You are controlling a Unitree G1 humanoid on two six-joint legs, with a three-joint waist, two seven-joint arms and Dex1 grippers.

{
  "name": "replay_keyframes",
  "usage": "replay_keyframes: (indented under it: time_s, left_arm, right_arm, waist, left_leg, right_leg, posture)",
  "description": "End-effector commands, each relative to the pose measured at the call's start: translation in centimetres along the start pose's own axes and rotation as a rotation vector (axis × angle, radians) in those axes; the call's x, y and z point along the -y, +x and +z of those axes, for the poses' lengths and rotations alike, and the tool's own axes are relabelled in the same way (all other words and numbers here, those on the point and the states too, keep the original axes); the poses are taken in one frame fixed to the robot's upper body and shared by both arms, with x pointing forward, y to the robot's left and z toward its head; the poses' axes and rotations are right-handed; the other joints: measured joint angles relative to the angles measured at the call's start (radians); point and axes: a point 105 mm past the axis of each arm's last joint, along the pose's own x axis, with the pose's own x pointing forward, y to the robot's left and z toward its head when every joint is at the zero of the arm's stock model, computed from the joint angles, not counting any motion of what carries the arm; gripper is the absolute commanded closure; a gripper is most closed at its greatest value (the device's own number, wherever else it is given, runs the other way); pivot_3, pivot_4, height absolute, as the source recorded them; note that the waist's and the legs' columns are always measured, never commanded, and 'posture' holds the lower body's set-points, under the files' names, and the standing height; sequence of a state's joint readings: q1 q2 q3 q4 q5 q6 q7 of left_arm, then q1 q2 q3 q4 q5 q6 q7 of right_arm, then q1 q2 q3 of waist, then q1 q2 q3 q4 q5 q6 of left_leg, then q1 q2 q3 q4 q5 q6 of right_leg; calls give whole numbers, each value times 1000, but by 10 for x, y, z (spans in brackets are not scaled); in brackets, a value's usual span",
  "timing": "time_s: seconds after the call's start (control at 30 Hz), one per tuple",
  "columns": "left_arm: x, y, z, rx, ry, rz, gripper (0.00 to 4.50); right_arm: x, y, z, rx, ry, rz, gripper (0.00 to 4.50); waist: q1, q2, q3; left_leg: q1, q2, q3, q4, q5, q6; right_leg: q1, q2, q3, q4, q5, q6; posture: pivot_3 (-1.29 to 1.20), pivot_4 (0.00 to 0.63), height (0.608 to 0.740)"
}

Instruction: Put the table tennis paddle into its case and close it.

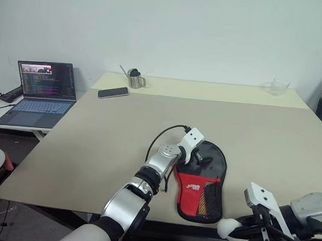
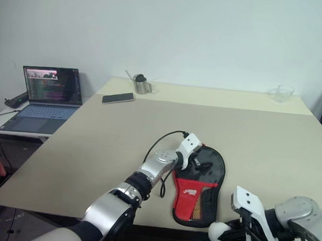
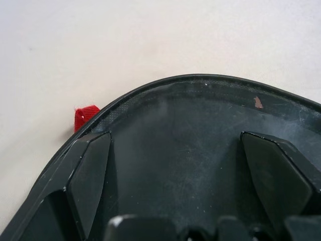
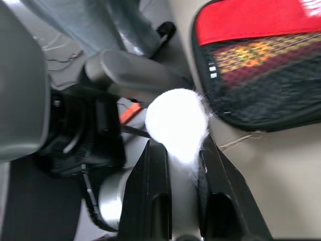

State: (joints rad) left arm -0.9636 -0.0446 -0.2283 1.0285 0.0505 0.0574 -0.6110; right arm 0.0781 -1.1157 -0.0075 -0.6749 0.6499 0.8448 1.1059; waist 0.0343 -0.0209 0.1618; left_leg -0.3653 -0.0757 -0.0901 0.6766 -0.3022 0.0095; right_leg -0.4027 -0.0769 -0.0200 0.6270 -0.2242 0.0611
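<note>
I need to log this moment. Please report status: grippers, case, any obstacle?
Left gripper open, over case. Right gripper shut on white fluffy ball, off table edge. Case flat on table, yellow and dark red pattern visible through mesh. No obstacle nearby.

I'm getting the two head eyes looking forward and down across the beige table (image 1: 94,138), both sharing the red-and-black fabric paddle case (image 1: 203,186). My left wrist camera is sitting very close over the case's black face (image 3: 200,150); my right wrist camera is facing its mesh end (image 4: 261,65) from nearby.
</note>
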Motion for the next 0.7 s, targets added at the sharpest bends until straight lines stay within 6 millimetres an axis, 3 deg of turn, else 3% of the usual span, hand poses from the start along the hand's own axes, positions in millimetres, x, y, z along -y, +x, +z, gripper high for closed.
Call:
replay_keyframes:
  time_s: [0.03, 0.23, 0.57, 0.7]
  left_arm:
    - [6, -4, -50, -173, -35, 4, 0]
    - [6, -3, -49, -172, -31, 5, 0]
    - [3, -3, -47, -172, -21, 12, 0]
    - [2, -3, -45, -169, -16, 15, 0]
  right_arm:
    - [-17, 2, 6, 31, -5, 67, 4272]
    - [-16, 2, 6, 35, 6, 50, 4272]
    - [41, -25, 23, 164, 43, -197, 4272]
    - [50, -28, 22, 156, 50, -223, 2915]
  waist:
    - [0, -1, 0]
    - [0, -1, -1]
    - [-2, -3, -2]
    - [-3, -2, -2]
  left_leg:
    - [0, 0, 0, 0, 0, 0]
    - [0, 0, 0, 0, 0, 0]
    - [1, 0, 0, 0, 0, 0]
    - [1, 0, 0, 0, 0, 0]
  right_leg:
    - [0, 0, 0, 0, 0, 0]
    - [0, 0, 0, 0, 0, 0]
    - [1, 0, 0, 0, 0, 1]
    - [0, 0, 0, 0, 0, 0]
  posture:
    - [0, 150, 740]
    - [0, 150, 740]
    - [0, 150, 740]
    - [0, 150, 740]
